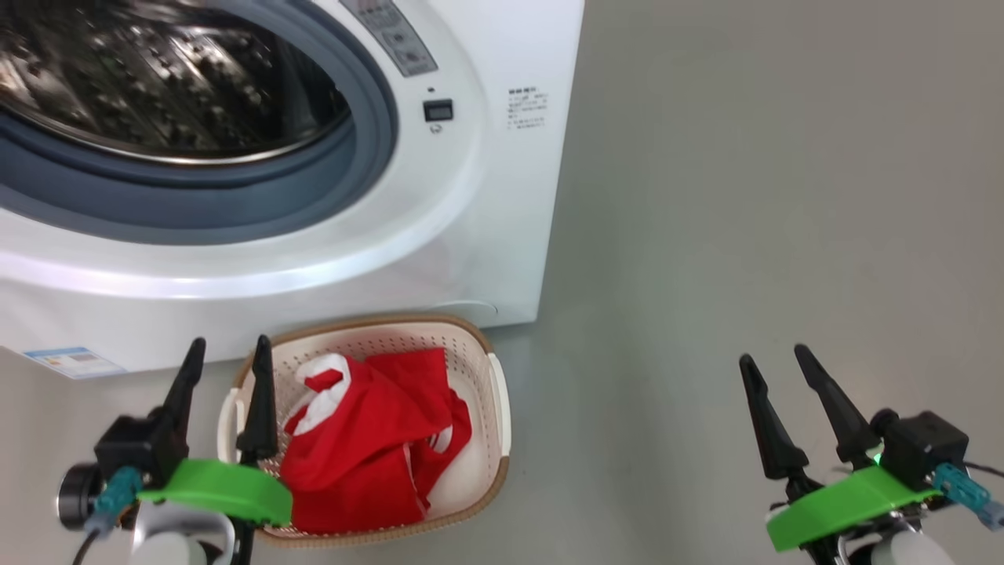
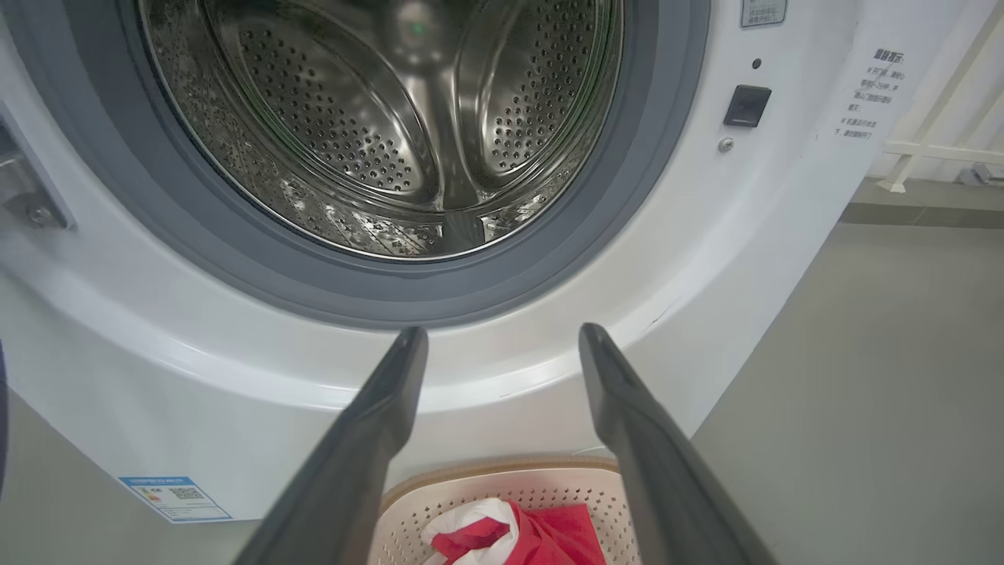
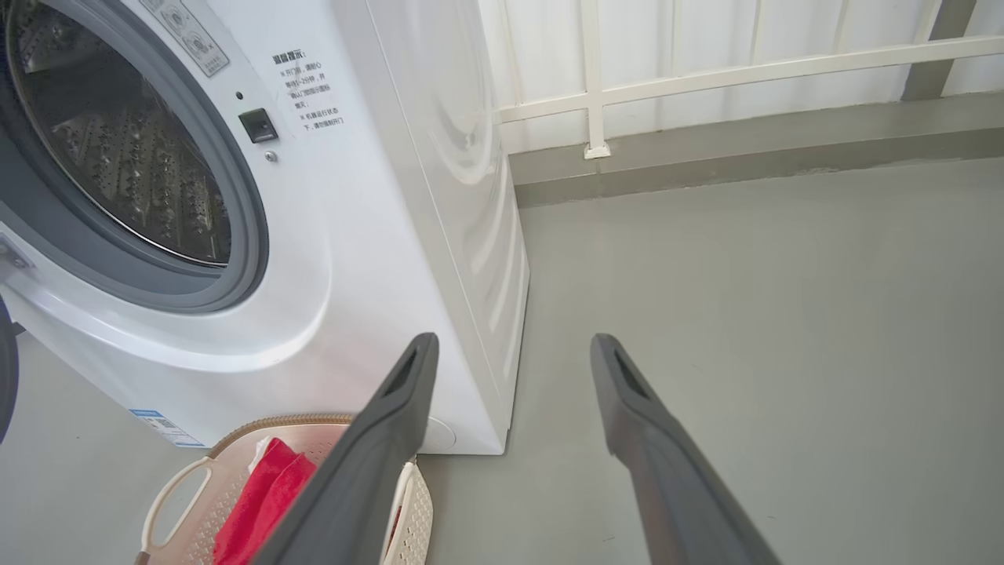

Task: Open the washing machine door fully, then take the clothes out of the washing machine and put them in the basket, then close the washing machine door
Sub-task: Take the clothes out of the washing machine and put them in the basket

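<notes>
Red fabric clothes (image 1: 369, 447) with white trim lay heaped in the small cream perforated plastic basket (image 1: 502, 408) with a brown woven-look rim. It stood on the floor just in front of the big white front-loading washing machine (image 1: 486, 220); we could not tell whether the two touched. The perforated steel drum (image 2: 376, 118) inside the grey rubber ring (image 1: 369, 157) looked empty to us, so we judged the unloading done and closing the door the step left.

The round black-rimmed washing machine door (image 3: 5, 369) showed as a dark curved sliver at the far left of the right wrist view, on the same side as the metal hinge bracket (image 2: 23, 188). How far it stood swung out we could not tell. It lay to the left of the opening, so our left gripper (image 1: 229, 340) was the nearer one. Its jaws were spread wide and held nothing, and it hovered by the basket's left end with its fingers pointing at the machine's front below the ring. Our right gripper (image 1: 773, 351), equally spread and empty, hung well apart over the bare grey floor (image 1: 745, 196) to the machine's right.

The basket's long axis ran left to right along the machine's front, so a leftward reach would have its handle and rim to clear. Rightward the floor ran open to a white railing (image 3: 706, 71).
</notes>
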You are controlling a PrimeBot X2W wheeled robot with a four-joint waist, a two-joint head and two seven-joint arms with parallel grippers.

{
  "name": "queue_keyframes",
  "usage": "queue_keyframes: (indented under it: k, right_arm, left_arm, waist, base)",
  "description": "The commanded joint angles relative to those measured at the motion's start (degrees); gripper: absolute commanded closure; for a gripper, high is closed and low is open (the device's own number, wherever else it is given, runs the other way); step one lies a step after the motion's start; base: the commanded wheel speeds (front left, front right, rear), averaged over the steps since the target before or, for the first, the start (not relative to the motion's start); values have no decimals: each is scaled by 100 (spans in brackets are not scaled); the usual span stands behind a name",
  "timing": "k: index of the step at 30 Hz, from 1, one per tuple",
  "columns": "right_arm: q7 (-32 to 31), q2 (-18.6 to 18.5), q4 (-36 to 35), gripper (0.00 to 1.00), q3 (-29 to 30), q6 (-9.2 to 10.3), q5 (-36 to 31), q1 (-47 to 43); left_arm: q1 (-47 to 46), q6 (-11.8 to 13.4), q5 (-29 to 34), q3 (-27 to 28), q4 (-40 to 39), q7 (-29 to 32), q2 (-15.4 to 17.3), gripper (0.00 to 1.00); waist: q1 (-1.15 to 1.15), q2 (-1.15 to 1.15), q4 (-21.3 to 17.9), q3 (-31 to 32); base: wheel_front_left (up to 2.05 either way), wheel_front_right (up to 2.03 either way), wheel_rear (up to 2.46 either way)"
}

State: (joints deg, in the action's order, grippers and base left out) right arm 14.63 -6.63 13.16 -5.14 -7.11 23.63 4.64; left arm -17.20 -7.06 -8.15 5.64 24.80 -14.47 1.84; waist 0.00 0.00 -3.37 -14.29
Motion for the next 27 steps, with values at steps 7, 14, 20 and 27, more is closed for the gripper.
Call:
queue_keyframes:
  k: [7,14,20,27]
  right_arm:
    - [37,-125,-192,0,-2,-37,-39,-343]
    - [37,-164,-256,0,86,-37,-47,-532]
    - [37,-135,-294,0,192,-37,-62,-616]
    - [37,-133,-306,0,189,-37,-79,-643]
  left_arm:
    - [617,-17,-90,115,-824,-52,105,0]
    - [1145,70,-119,168,-1306,-52,104,0]
    - [1476,252,-285,114,-1488,-52,104,0]
    - [1515,293,-321,54,-1537,-52,104,0]
  waist:
    - [0,0,154,395]
    - [0,0,182,501]
    - [0,0,198,531]
    - [0,0,194,543]
  base:
    - [0,0,0]
    - [0,0,0]
    - [0,0,0]
    - [0,0,0]
